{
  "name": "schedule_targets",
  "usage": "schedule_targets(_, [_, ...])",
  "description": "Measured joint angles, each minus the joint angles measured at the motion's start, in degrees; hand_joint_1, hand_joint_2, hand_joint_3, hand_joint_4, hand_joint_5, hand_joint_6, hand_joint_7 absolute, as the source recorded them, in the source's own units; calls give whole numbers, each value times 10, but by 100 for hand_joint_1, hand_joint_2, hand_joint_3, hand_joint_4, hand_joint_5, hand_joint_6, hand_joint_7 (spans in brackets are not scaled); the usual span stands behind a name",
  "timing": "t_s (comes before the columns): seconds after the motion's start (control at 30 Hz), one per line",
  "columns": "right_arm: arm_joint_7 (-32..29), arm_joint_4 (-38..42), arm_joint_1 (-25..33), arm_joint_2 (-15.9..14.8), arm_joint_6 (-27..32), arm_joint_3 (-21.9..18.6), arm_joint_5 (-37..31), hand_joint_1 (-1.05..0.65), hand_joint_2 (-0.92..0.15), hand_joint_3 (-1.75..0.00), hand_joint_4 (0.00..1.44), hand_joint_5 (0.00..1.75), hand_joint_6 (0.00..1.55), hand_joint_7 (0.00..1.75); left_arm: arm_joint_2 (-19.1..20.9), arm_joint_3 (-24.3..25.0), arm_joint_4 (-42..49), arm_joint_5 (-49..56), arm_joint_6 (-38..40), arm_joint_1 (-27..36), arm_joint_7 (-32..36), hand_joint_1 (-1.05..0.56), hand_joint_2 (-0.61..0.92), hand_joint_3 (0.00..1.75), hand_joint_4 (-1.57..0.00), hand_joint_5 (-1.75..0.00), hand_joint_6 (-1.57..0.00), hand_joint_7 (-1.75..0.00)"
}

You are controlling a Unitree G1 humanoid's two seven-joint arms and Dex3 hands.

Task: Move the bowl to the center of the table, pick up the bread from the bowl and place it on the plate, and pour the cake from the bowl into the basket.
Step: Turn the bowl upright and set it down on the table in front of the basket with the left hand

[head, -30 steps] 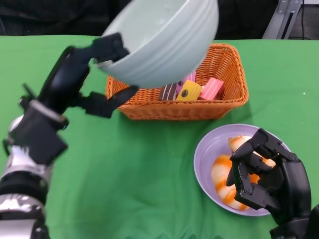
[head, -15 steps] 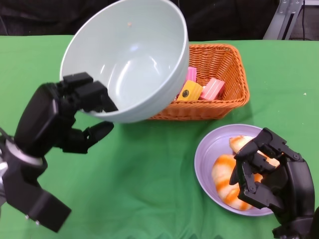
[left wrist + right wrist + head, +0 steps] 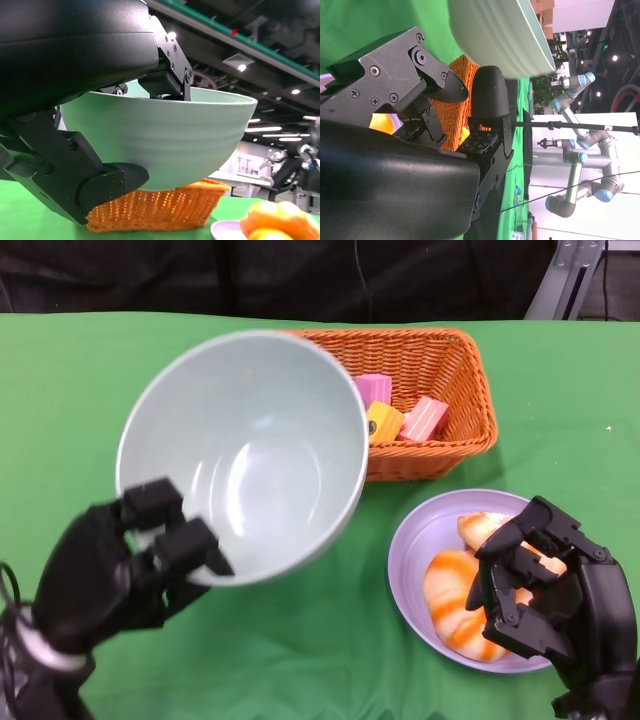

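Bowl (image 3: 245, 455) is being held off the green surface (image 3: 300, 640) by the left robot hand (image 3: 120, 570), which is gripping the near rim with fingers inside and the thumb underneath. It is sitting upright and empty, its far edge overlapping the left part of the basket (image 3: 470, 410) in the head view. The left wrist view is showing the bowl (image 3: 165, 135) lifted above the basket (image 3: 160, 205).

Cake pieces, pink (image 3: 425, 417) and yellow (image 3: 383, 422), are lying inside the basket. Bread (image 3: 455, 605) is resting on the purple plate (image 3: 415, 540), near the right front of the surface, just in front of the basket.

Right robot hand (image 3: 545, 595) is hovering over the plate's right side, fingers curling inward and holding nothing.
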Motion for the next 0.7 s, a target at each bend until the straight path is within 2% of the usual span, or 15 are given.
schedule_targets(0.13, [3,-5,0,-3,1,-3,2,-10,-55,-115,81,175,69,147,8,-39,0,-9,3,7,1,-7,65,81,-86,-149,-81,-136])
schedule_targets(0.2, [4,-5,0,-3,1,-4,3,-10,-55,-114,81,175,68,147,10,-53,0,-14,4,7,1,-5,64,81,-85,-154,-78,-143])
schedule_targets(0.3, [10,-5,0,-3,1,-5,10,-9,-55,-114,80,175,68,147,12,-73,0,-16,5,7,2,-3,58,92,-81,-163,-71,-156])
schedule_targets(0.4, [11,-5,0,-3,1,-6,11,-10,-56,-113,80,175,68,146,16,-95,4,-19,7,7,2,-1,57,87,-79,-160,-72,-153])
schedule_targets(0.47, [11,-5,0,-3,1,-7,11,-9,-56,-113,80,175,68,146,18,-112,14,-21,9,4,3,-1,65,62,-77,-160,-75,-146])
schedule_targets(0.5, [11,-6,0,-3,1,-6,11,-9,-56,-113,80,175,69,146,19,-122,21,-21,12,3,3,-2,71,40,-78,-157,-83,-133])
schedule_targets(0.6, [4,-9,0,-3,2,-6,8,-9,-56,-113,81,175,70,146,21,-148,40,-24,18,-5,3,-3,79,13,-75,-161,-93,-113])
schedule_targets(0.67, [0,-12,1,-2,6,-4,7,-9,-56,-114,81,175,70,147,21,-160,50,-29,24,-12,3,0,83,7,-72,-166,-87,-126])
schedule_targets(0.7, [-1,-15,1,-2,9,-3,7,-8,-56,-114,81,175,70,147,20,-165,55,-32,24,-15,3,3,85,6,-70,-170,-78,-143])
